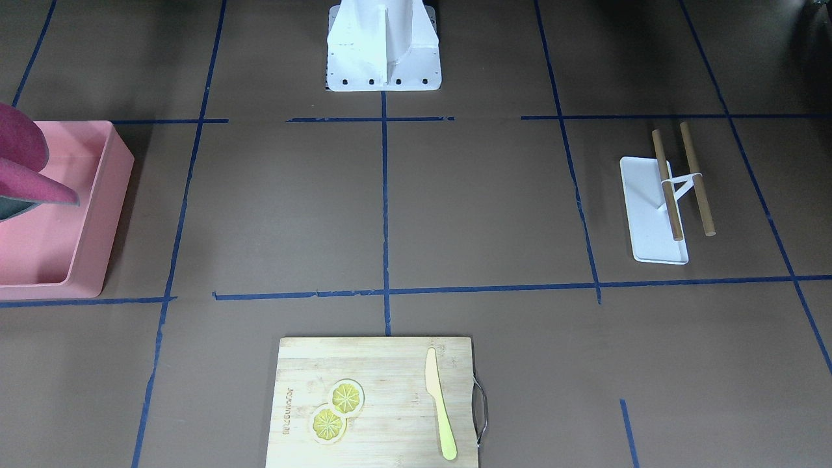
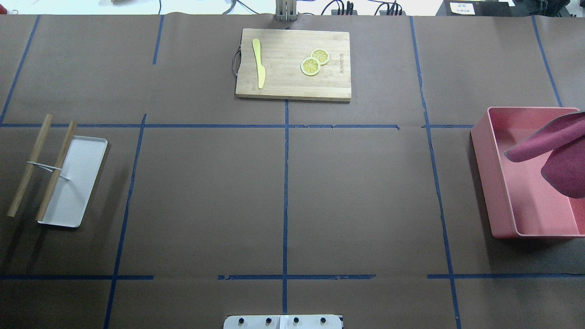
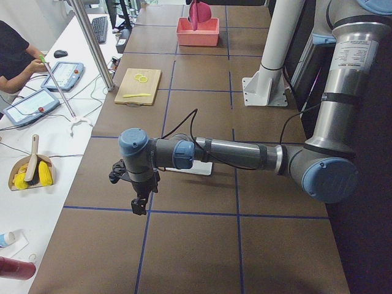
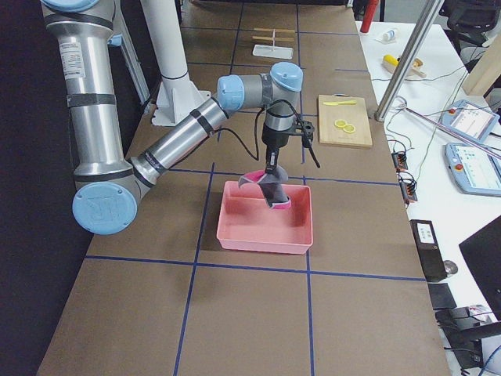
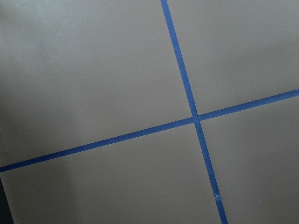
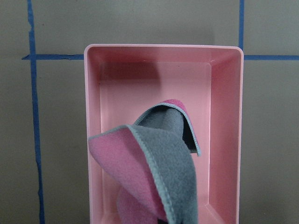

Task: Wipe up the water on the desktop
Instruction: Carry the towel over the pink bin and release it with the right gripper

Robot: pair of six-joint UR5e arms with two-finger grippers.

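- My read is a late stage: the cloth (image 6: 154,172) hangs lifted over the pink bin (image 6: 224,140), lower centre of the right wrist view.
- The right gripper (image 4: 271,167) sits directly above the cloth, mid-frame in the right side view. The cloth seems to hang from it, and the jaws are closed on it.
- The left gripper (image 3: 140,207) hovers over bare tabletop, lower left of the left side view. No load is visible and it is wide open.
- The desktop (image 2: 356,196) fills the overhead view. No puddle is discernible in any view.
- Remaining, as I judge it: release the cloth into the bin. No wiping contact now.
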